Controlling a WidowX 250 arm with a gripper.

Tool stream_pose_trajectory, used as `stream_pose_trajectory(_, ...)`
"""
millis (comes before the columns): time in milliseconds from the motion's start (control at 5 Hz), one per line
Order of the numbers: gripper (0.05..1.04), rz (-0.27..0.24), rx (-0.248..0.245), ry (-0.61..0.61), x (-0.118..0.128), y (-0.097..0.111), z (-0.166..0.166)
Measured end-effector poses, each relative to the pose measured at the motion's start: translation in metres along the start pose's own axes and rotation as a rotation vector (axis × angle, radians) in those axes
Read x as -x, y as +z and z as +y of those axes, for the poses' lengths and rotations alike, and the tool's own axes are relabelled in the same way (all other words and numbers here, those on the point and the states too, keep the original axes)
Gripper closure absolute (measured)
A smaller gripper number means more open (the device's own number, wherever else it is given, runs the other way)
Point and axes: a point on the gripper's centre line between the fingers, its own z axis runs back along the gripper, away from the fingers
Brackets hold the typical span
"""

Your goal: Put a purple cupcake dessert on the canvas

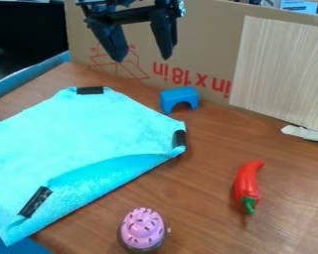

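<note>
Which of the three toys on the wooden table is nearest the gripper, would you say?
The blue arch, near the cardboard; the red pepper and purple cupcake sit farther toward the camera.

There is one black two-fingered pincer [143,58]. Below it in the view and toward the left lies one turquoise fabric cloth [89,129], bearing three short black tape strips [90,90]. Just below and right of the pincer sits one blue arch-shaped block [180,94]. Farther below and right is one curved red pepper with a green stem [246,181]; farthest below, one round purple cupcake with dark specks [142,228]. Behind the pincer stands one brown cardboard panel [204,30].
</note>
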Motion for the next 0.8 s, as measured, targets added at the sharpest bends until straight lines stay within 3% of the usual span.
stream_pose_trajectory(400, 0.083, 0.042, -0.009, -0.029, 0.011, -0.020, 0.012)
stream_pose_trajectory(800, 0.083, 0.058, -0.071, -0.108, 0.035, -0.040, 0.043)
